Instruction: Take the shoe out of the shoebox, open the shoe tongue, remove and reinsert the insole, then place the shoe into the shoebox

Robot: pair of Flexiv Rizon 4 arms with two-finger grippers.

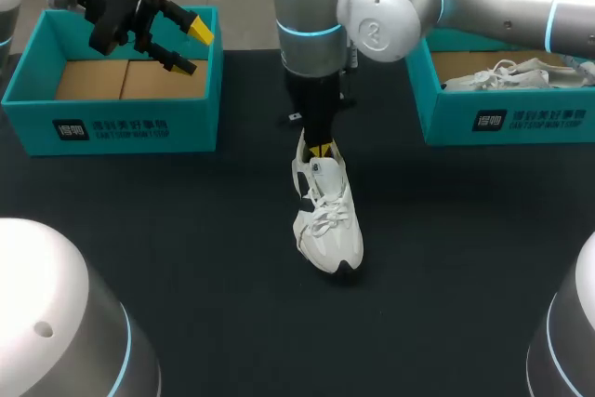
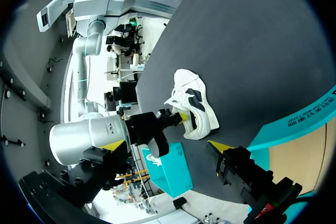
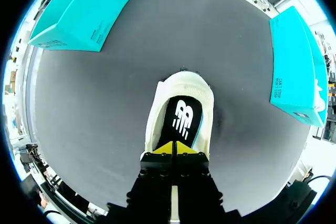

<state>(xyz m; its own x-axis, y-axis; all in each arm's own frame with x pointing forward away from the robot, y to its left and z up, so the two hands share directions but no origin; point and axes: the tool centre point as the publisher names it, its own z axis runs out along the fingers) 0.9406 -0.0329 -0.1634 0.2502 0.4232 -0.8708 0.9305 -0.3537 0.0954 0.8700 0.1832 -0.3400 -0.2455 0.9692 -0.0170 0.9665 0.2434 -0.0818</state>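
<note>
White sneaker is stood on the table. The right gripper, tips together, is perhaps pinching the black insole at the heel. The left gripper is held apart. A thinly pinched insole could be dropped.

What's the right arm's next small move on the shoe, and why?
Probably ease the right gripper up slightly, testing whether the insole lifts. Its yellow tips stand closed at the heel end of that black insole, lying flat inside the white shoe; a pinch is not confirmed. The left gripper hangs open over the left shoebox, so nothing steadies the shoe.
</note>
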